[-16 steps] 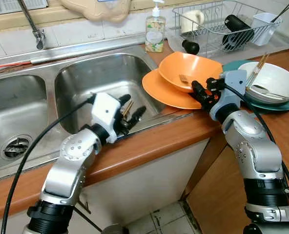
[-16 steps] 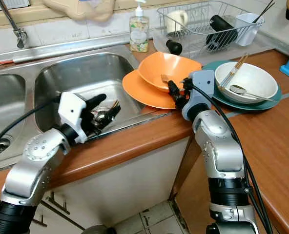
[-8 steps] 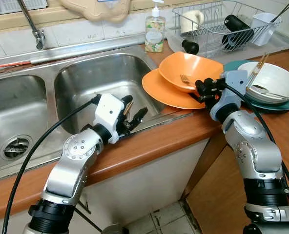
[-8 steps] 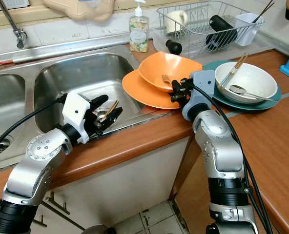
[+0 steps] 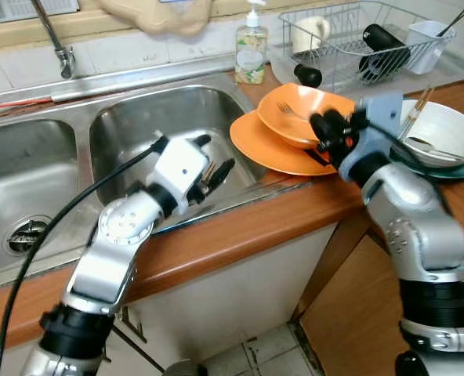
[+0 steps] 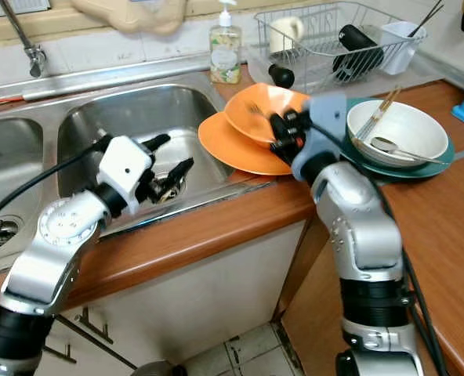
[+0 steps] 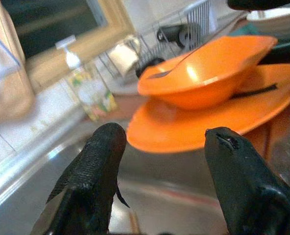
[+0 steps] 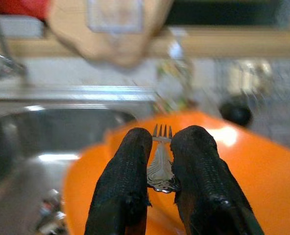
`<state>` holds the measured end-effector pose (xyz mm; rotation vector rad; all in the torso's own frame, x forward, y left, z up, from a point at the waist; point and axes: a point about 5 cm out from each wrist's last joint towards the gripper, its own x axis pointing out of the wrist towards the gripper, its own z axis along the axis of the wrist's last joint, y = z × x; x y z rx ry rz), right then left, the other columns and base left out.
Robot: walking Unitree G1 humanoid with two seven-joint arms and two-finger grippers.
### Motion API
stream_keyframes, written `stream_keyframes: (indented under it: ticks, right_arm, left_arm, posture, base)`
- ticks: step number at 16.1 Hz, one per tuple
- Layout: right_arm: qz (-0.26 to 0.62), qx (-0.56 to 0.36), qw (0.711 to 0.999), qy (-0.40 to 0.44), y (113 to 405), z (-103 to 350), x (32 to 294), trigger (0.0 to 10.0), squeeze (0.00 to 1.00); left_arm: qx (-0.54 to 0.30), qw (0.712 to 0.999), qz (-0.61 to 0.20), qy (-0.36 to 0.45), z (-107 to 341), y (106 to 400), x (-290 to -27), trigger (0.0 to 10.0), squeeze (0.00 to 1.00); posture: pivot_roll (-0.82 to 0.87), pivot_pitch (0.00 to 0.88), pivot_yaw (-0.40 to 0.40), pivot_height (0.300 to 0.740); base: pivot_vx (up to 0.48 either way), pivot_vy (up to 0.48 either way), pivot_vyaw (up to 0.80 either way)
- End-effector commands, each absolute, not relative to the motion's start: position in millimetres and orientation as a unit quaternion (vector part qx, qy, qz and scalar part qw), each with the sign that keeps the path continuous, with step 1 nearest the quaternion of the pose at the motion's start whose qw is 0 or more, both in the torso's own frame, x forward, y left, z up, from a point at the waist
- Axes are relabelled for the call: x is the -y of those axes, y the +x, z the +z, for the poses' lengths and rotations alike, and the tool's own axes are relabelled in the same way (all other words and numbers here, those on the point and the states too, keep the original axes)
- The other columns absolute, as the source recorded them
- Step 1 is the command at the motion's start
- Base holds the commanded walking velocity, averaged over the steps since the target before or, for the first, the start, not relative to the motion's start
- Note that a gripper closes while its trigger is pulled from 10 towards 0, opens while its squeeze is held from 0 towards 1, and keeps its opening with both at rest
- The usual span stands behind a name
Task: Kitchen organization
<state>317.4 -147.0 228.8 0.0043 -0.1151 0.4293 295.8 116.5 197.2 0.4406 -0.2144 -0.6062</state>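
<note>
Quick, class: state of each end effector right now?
Left end effector: open, holding nothing, over the sink.
Right end effector: shut on the fork, above the orange bowl.

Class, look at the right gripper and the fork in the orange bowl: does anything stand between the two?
Nothing does. The right gripper is already shut on the fork, whose tines stick out past the fingertips above the orange bowl.

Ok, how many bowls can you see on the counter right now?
2: an orange bowl on the orange plate beside the sink, and a white bowl on the teal plate to its right. The rack may hide more.
</note>
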Motion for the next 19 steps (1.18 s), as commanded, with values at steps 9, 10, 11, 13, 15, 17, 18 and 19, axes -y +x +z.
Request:
stream_keyframes:
  ticks: [9, 10, 11, 13, 15, 17, 18, 19]
  right_arm:
    - [0.394, 0.047, 0.918, -0.016, 288, 239, 109, 0.0, 0.0]
    - [0.403, 0.045, 0.914, -0.016, 285, 239, 107, 0.0, 0.0]
    - [0.407, 0.043, 0.912, -0.017, 284, 239, 106, 0.0, 0.0]
    - [0.418, 0.04, 0.907, -0.018, 282, 239, 103, 0.0, 0.0]
    - [0.422, 0.039, 0.906, -0.018, 281, 239, 101, 0.0, 0.0]
    - [0.421, 0.039, 0.906, -0.018, 281, 239, 101, 0.0, 0.0]
    - [0.42, 0.037, 0.907, -0.019, 281, 239, 101, 0.0, 0.0]
    - [0.419, 0.036, 0.907, -0.02, 281, 239, 101, 0.0, 0.0]
  left_arm:
    - [0.168, 0.843, -0.344, 0.379, 216, 318, -102, 0.0, 0.0]
    - [0.166, 0.834, -0.347, 0.395, 214, 321, -101, 0.0, 0.0]
    - [0.166, 0.83, -0.35, 0.402, 213, 322, -100, 0.0, 0.0]
    - [0.166, 0.821, -0.351, 0.418, 211, 327, -99, 0.0, 0.0]
    - [0.166, 0.812, -0.35, 0.437, 209, 331, -101, 0.0, 0.0]
    - [0.165, 0.808, -0.348, 0.446, 208, 333, -102, 0.0, 0.0]
    - [0.163, 0.803, -0.35, 0.454, 207, 334, -104, 0.0, 0.0]
    - [0.161, 0.798, -0.353, 0.461, 206, 335, -105, 0.0, 0.0]
  posture:
    - [0.0, 0.0, 0.05, 0.74]
    - [0.0, 0.0, 0.05, 0.74]
    - [0.0, 0.0, 0.05, 0.74]
    - [0.0, 0.0, 0.052, 0.74]
    - [-0.01, 0.0, 0.054, 0.74]
    - [-0.01, 0.0, 0.056, 0.74]
    - [-0.02, 0.0, 0.058, 0.74]
    - [-0.02, 0.0, 0.058, 0.74]
  base:
    - [0.0, 0.0, 0.0]
    - [0.0, 0.0, 0.0]
    - [0.0, 0.0, 0.0]
    - [0.0, 0.0, 0.0]
    - [0.0, 0.0, 0.0]
    - [0.0, 0.0, 0.0]
    - [0.0, 0.0, 0.0]
    - [0.0, 0.0, 0.0]
